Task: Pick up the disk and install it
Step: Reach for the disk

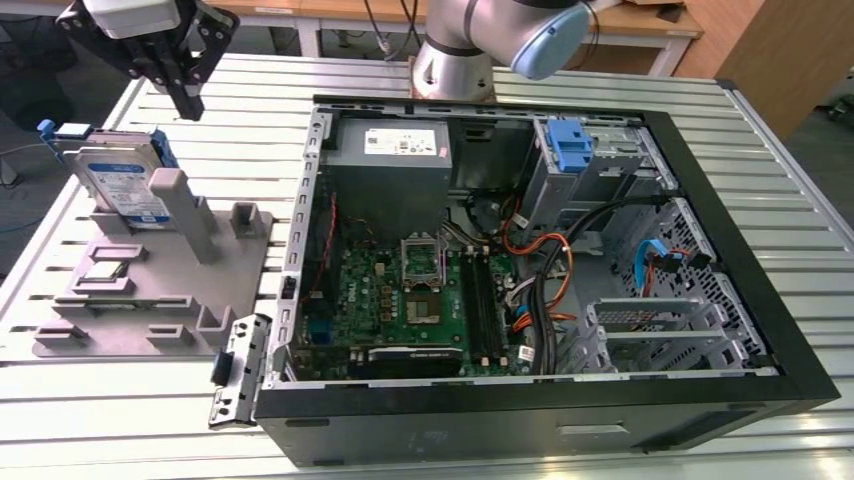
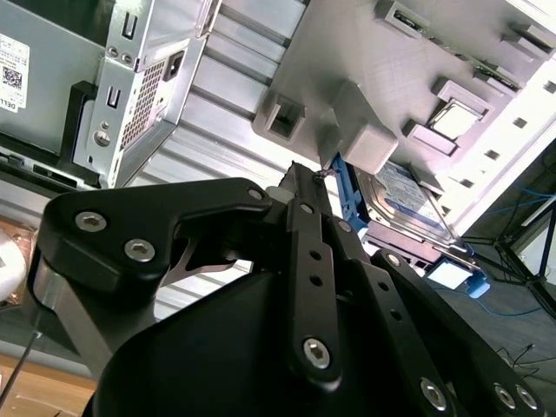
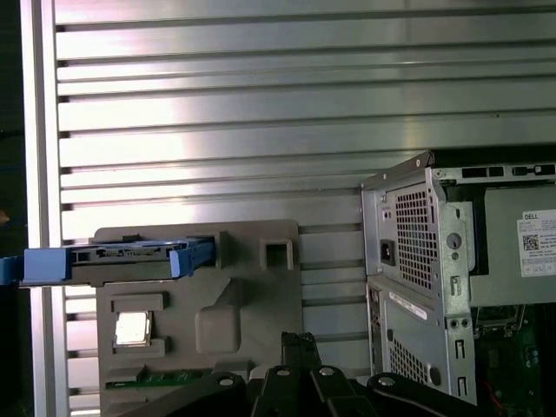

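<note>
I have the gripper (image 1: 188,107) hanging above the slatted metal table (image 1: 107,420), fingers pressed together on nothing. It sits just above the disk (image 1: 123,185) without touching it. The disk stands on edge in a slot at the far end of a grey holder (image 1: 160,295), blue rails along its sides and its label facing outward. The holder lies flat on the table, on the exterior view's left of the open computer case (image 1: 467,425). In the first wrist view the disk (image 3: 130,256) appears edge-on in the holder, well to the left of the case's metal wall. Behind the table I see a wooden panel (image 1: 787,40) and dark floor.
</note>
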Robot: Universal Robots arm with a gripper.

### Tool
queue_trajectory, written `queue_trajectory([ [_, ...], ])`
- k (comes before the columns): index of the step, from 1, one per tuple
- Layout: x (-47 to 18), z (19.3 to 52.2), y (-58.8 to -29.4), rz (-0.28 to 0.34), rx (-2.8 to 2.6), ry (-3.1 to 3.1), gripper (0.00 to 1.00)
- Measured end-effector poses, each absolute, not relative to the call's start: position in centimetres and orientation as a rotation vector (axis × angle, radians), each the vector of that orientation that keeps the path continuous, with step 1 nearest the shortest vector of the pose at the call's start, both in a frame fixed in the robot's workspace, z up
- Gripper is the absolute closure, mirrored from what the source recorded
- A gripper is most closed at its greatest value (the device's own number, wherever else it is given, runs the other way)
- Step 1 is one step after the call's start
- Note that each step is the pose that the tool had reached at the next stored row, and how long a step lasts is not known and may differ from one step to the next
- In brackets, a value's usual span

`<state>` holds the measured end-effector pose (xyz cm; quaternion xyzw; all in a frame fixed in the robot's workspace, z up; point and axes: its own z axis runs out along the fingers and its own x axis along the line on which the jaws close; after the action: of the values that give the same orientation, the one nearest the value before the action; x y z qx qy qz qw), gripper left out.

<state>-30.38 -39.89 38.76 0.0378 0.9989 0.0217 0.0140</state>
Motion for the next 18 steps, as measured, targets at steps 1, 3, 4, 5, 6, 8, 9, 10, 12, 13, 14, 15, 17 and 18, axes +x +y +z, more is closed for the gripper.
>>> queue_trajectory([
  [1, -30.4, 38.8, -39.9, 0.068, 0.118, 3.111, 0.90],
  [3, -30.5, 38.7, -39.9, 0.068, 0.118, 3.111, 0.90],
  [4, -30.5, 38.7, -39.9, 0.068, 0.118, 3.111, 0.90],
  [5, -30.6, 38.7, -39.9, 0.068, 0.118, 3.111, 0.90],
  [6, -30.7, 38.7, -39.9, 0.068, 0.118, 3.111, 0.90],
  [8, -30.9, 38.7, -39.9, 0.068, 0.118, 3.111, 0.90],
  [9, -31.1, 38.7, -39.9, 0.068, 0.118, 3.111, 0.90],
  [10, -31.2, 38.7, -39.9, 0.068, 0.118, 3.111, 0.90],
  [12, -31.5, 38.7, -39.9, 0.068, 0.118, 3.111, 0.90],
  [13, -31.6, 38.7, -39.9, 0.068, 0.118, 3.111, 0.90],
  [14, -31.8, 38.7, -39.9, 0.068, 0.118, 3.111, 0.90],
  [15, -31.9, 38.7, -39.9, 0.068, 0.118, 3.111, 0.90],
  [17, -32.1, 38.6, -39.9, 0.068, 0.118, 3.111, 0.90],
  [18, -32.3, 38.6, -39.9, 0.068, 0.118, 3.111, 0.90],
])
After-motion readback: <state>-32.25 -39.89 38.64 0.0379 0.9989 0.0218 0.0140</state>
